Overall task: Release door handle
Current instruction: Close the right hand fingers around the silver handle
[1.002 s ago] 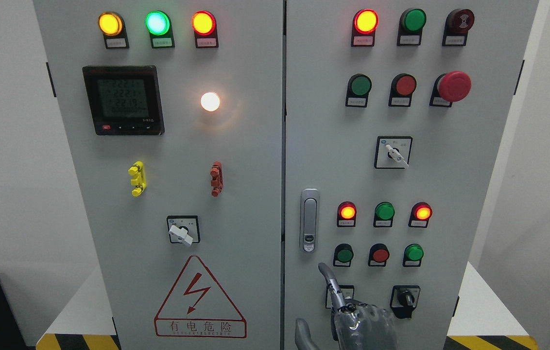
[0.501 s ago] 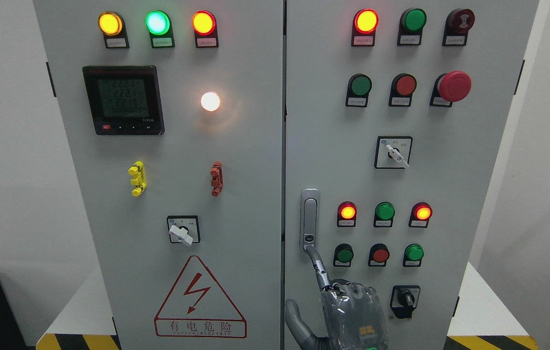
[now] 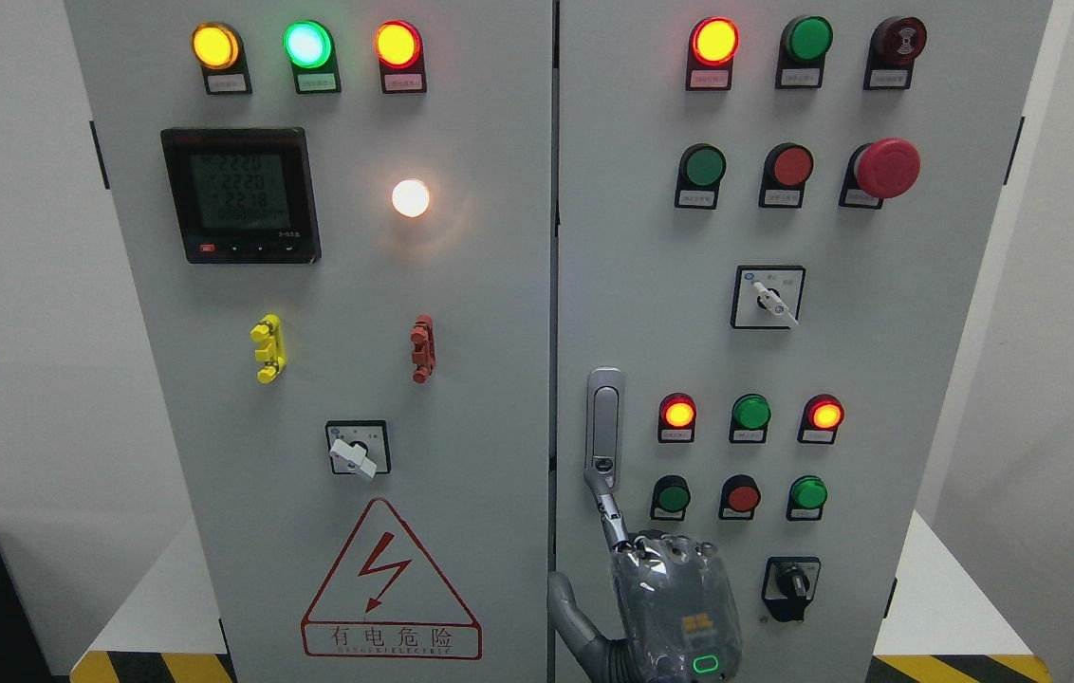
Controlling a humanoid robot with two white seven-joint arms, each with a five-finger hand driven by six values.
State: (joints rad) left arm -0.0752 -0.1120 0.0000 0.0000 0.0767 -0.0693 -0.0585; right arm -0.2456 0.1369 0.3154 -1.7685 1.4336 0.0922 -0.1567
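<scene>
The silver door handle point(image 3: 604, 417) stands upright at the left edge of the right cabinet door point(image 3: 879, 379), lying flush in its housing. My right hand point(image 3: 675, 598) comes up from the bottom edge just below it. Its index finger point(image 3: 606, 509) is stretched upward, and the tip is just below the round lock button point(image 3: 602, 466) at the handle's lower end. The other fingers are curled into the palm, the thumb point(image 3: 564, 607) sticks out to the left, and the hand holds nothing. My left arm does not show.
The grey cabinet has two shut doors with lit indicator lamps, push buttons, rotary switches point(image 3: 767, 297) and a red emergency stop point(image 3: 886, 168). A meter display point(image 3: 241, 194) and a warning triangle point(image 3: 390, 583) are on the left door. White walls flank the cabinet.
My right hand has risen and shifted left. Its index fingertip went from well below the handle up to just below the button at the handle's lower end.
</scene>
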